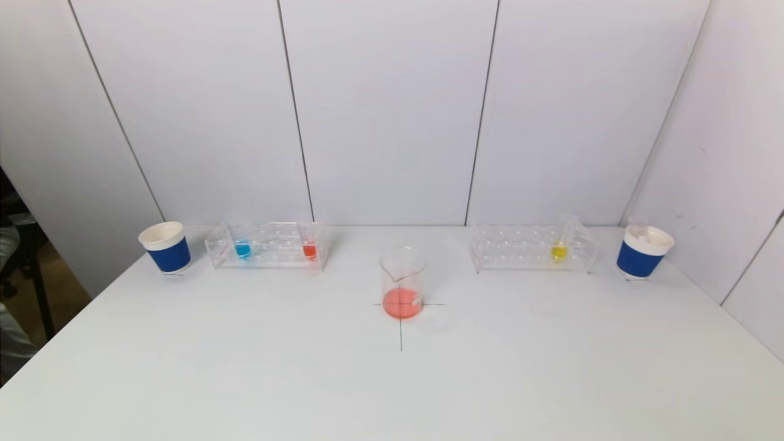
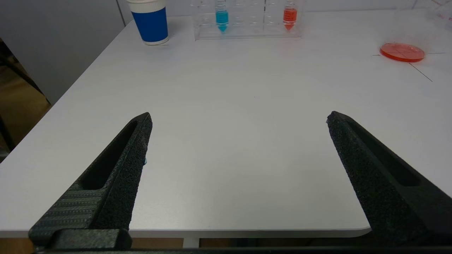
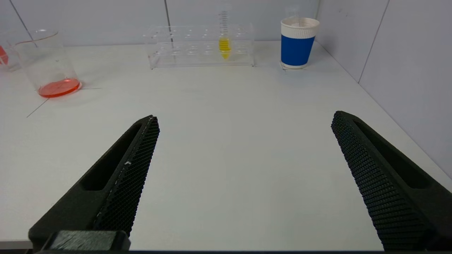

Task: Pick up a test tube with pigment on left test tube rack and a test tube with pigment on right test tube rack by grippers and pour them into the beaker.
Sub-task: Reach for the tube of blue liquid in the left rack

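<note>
A: Any writing showing on anything?

B: None that I can read — only fine graduation marks are running up the tubes. The two cups are wearing plain blue bands.

A: Where are the task's things sitting?

B: The beaker (image 1: 402, 283) is standing mid-desk on a drawn cross, holding a shallow red pool. The left rack (image 1: 267, 245) is carrying a blue tube (image 1: 243, 248) and a red tube (image 1: 310, 249); the right rack (image 1: 533, 247) is carrying a yellow tube (image 1: 558, 250).

A: Anything nearby?

B: A left cup (image 1: 166, 247) is standing just beside the left rack, and a right cup (image 1: 642, 251) near the right rack, with something clear poking out of it.

A: And the claws?

B: The left claw (image 2: 239, 118) and right claw (image 3: 245, 118) are both gaping wide, gripping nothing, hovering over the desk's near edge — well apart from the racks.

A: The setting?

B: A white desk (image 1: 392, 380), with pale panelled walls standing behind and to the right.
</note>
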Robot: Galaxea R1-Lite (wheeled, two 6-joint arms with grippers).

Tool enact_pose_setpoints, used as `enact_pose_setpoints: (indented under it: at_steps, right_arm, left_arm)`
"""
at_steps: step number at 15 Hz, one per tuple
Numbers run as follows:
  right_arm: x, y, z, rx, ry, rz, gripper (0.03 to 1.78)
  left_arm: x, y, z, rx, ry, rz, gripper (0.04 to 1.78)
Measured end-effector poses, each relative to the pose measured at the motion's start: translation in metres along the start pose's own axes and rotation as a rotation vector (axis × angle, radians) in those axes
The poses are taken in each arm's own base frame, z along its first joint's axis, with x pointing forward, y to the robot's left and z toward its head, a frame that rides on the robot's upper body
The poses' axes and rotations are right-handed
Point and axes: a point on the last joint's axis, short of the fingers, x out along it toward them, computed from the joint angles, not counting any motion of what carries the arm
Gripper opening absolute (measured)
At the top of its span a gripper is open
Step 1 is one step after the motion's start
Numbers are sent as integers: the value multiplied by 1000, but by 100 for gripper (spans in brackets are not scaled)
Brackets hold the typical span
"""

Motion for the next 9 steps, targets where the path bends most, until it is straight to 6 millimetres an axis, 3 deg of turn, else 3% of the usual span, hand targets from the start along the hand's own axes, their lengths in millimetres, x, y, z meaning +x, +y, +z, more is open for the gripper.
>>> enact_pose_setpoints:
  at_steps: [9]
  right_arm:
    - [0,0,0,-1,0,0,177]
  left_arm:
    - [0,0,0,0,0,0,173]
